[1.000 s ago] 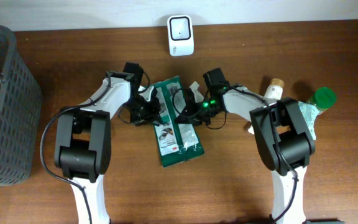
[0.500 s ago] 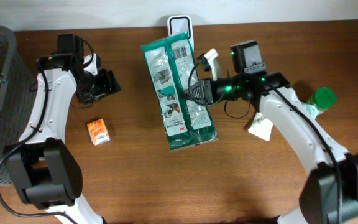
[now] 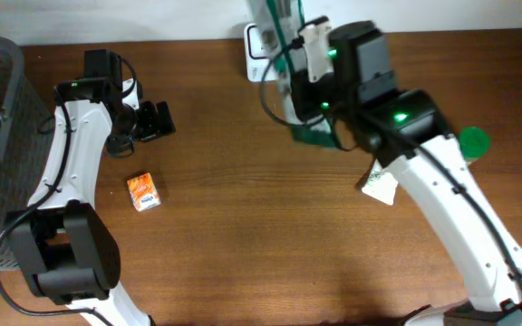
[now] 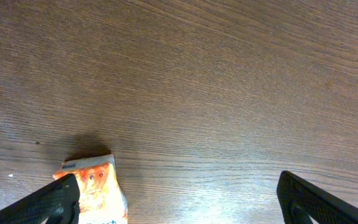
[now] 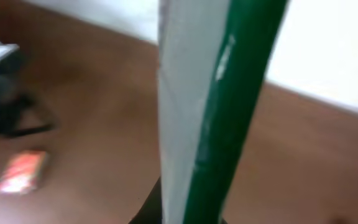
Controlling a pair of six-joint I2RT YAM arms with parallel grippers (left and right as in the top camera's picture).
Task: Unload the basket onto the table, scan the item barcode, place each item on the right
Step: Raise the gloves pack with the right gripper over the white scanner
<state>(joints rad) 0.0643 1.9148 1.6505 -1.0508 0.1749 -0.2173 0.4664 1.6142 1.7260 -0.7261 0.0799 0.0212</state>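
Presentation step: green packet (image 5: 216, 93) is pinched by right gripper (image 3: 304, 91) and held before scanner (image 3: 254, 50) at tabletop's far edge. Left gripper (image 4: 179, 196) is spread, empty. Next, barcode likely to be angled at scanner.

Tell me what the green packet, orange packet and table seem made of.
Green packet: likely plastic film, glossy; light streaks along its thin edge. Orange packet: printed paper or foil, too small to tell. Table: wood or wood-look laminate, matt, with clear grain.
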